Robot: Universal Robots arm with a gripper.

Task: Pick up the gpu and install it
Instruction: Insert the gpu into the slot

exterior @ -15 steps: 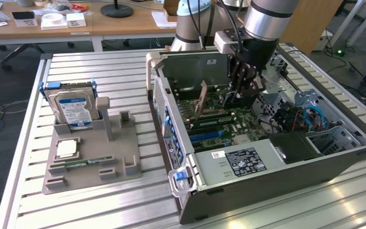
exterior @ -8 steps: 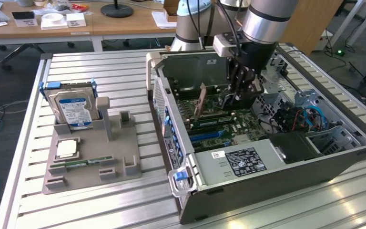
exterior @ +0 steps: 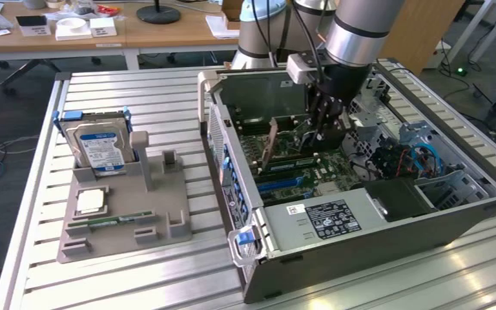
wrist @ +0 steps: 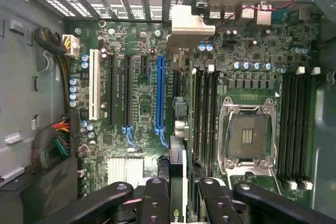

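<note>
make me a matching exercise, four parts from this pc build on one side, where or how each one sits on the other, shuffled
Things:
1. gpu
2. hard drive
3. ram stick
4. blue slot

Places:
a. lying flat in the grey holder
b. empty, on the motherboard
c. held in the gripper, inside the open case
d. standing upright in the grey holder

Pairs: 1-c, 2-d, 3-a, 4-b
</note>
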